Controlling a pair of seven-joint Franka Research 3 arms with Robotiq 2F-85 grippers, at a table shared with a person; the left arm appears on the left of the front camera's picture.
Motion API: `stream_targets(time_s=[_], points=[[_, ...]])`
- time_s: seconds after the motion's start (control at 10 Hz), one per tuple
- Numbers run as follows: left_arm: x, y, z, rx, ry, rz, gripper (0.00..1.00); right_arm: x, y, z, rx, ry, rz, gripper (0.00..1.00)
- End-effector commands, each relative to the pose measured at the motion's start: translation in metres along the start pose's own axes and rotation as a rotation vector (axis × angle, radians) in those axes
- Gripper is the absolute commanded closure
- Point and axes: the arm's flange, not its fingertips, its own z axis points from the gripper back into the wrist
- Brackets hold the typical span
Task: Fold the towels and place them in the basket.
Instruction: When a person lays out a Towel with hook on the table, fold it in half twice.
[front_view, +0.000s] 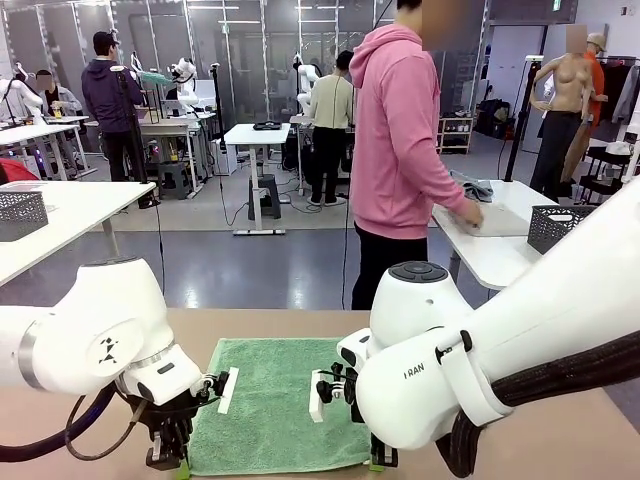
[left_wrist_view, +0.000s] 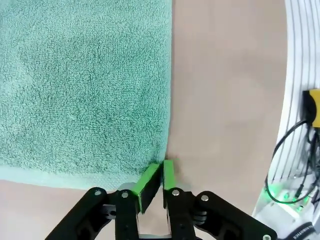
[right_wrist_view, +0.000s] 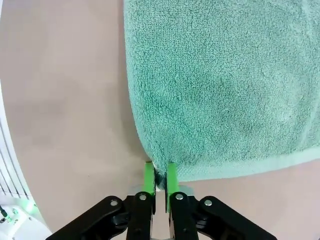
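A mint green towel (front_view: 280, 395) lies flat on the tan table. My left gripper (front_view: 172, 462) is shut on its near left corner; in the left wrist view the green pads (left_wrist_view: 150, 179) pinch that corner of the towel (left_wrist_view: 85, 85). My right gripper (front_view: 378, 462) is shut on the near right corner, and the right wrist view shows the towel (right_wrist_view: 215, 85) edge caught between the pads (right_wrist_view: 171, 179). A dark grey mesh basket (front_view: 555, 226) stands on a white side table at the right, where a person in a pink hoodie presses a hand on a pale cloth (front_view: 495, 222).
Bare tan tabletop (front_view: 100, 440) lies on both sides of the towel. Another mesh basket (front_view: 20, 214) sits on a white table at the far left. My own white arm bases show at the outer edges of both wrist views.
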Motion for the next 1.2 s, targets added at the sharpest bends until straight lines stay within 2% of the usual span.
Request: stream_targets(time_s=[0.0, 0.3, 0.6, 0.8, 0.9, 1.1], points=[[-0.009, 0.002, -0.008, 0.011, -0.020, -0.014, 1.00, -0.012, 0.010, -0.008, 0.027, 0.006, 0.021, 1.00], [-0.007, -0.019, 0.041, 0.072, -0.035, -0.003, 1.00, -0.009, 0.018, 0.028, -0.004, -0.014, 0.050, 1.00], [-0.004, -0.049, 0.075, 0.037, -0.065, -0.043, 1.00, -0.005, 0.031, 0.070, -0.055, -0.055, 0.049, 1.00], [0.002, -0.063, 0.096, 0.054, -0.070, -0.067, 1.00, 0.002, 0.042, 0.095, -0.050, -0.048, 0.048, 1.00], [0.006, -0.067, 0.106, 0.063, -0.092, -0.084, 1.00, 0.008, 0.049, 0.110, -0.074, -0.019, 0.070, 1.00], [0.010, -0.057, 0.125, 0.104, -0.094, -0.071, 1.00, 0.016, 0.034, 0.123, -0.078, -0.045, 0.065, 1.00]])
